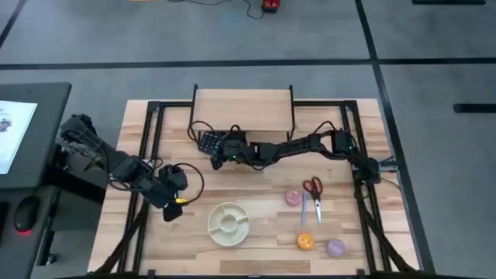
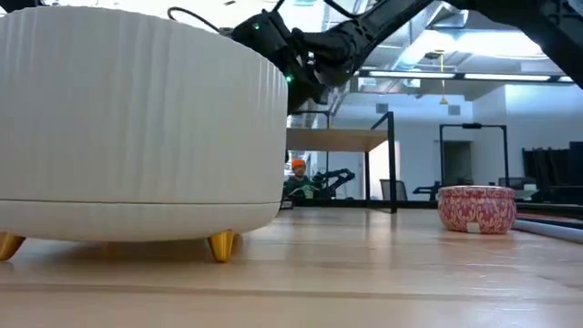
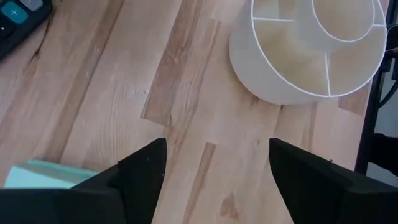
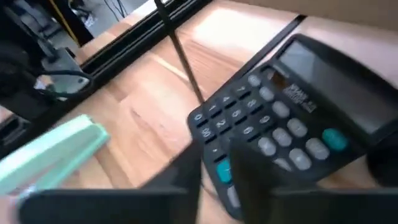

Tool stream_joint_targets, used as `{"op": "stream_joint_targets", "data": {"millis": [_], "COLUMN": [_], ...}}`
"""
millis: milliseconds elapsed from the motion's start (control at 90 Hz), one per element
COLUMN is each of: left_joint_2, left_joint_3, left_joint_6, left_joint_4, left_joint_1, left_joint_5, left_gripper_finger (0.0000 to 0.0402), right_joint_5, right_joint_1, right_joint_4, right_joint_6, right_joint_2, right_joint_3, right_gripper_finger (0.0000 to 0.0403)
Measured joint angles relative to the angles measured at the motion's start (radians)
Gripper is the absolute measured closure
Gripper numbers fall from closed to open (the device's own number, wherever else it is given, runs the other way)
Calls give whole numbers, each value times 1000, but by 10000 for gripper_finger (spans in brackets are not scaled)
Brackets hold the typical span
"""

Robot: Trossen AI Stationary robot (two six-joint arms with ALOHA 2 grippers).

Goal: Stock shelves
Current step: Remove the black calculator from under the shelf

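The shelves point(image 1: 242, 108) stand at the table's far middle on thin black legs, their wood top bare. A black calculator point(image 1: 209, 142) is by their left front leg, with my right gripper point(image 1: 221, 153) shut on it; the arm reaches in from the table's right. My left gripper point(image 3: 217, 152) hangs open over bare wood at the near left, left of a white divided bowl point(image 3: 311, 50). A mint-green thing point(image 3: 43, 175) lies beside the left fingers. My right gripper has the calculator by the keypad end's edge point(image 4: 219, 171), near a corner, pinched between its two fingers. One finger point(image 4: 252, 177) lies over the keys and the other point(image 4: 191, 180) beyond the edge. The fingers come from the table's right. Blur hides whether the calculator is lifted clear.
The white bowl point(image 1: 229, 223) sits at the near middle. To its right are red-handled scissors point(image 1: 314, 192), a pink patterned tin point(image 1: 293, 198), an orange thing point(image 1: 306, 241) and a purple thing point(image 1: 335, 247). Black frame rails point(image 1: 147, 147) run along the table's sides.
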Motion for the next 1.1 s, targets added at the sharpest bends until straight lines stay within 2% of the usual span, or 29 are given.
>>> {"op": "stream_joint_targets", "data": {"millis": [144,311,589,822,1100], "left_joint_2": [0,0,0,0,0], "left_joint_3": [0,0,0,1,1], "left_joint_6": [1,1,0,-8,-11], "left_joint_4": [1,0,3,2,2], "left_joint_1": [0,0,0,0,0], "left_joint_5": [0,0,0,1,18], "left_gripper_finger": [144,144,144,144,144], "right_joint_5": [6,-53,-74,-90,-176], "right_joint_1": [-20,-33,-19,6,68], "right_joint_4": [-61,30,-25,-305,-633], "right_joint_6": [-22,-45,-81,-60,28], "right_joint_2": [2,38,162,208,136], "right_joint_3": [-1,1,137,290,324], "right_gripper_finger": [394,402,403,403,403]}}
